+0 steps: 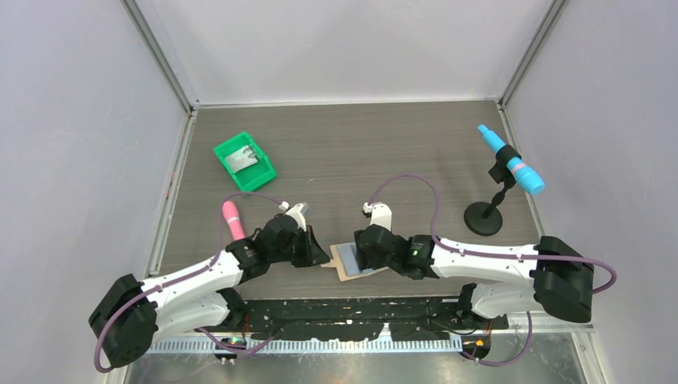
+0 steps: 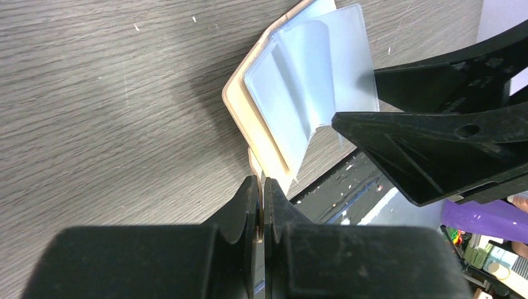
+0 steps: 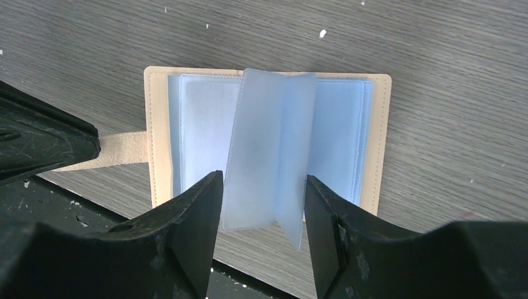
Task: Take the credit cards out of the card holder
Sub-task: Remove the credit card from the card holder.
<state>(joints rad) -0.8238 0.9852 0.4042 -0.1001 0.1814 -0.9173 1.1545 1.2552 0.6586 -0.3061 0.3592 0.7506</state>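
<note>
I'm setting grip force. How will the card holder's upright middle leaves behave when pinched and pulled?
Probably floppy: the translucent blue leaves bow and fan apart inside the right gripper instead of lying flat. Likely slippery, since they look smooth and glossy. The card holder seems light enough to lift with them, so the left gripper pinching its strap tab should help.
</note>
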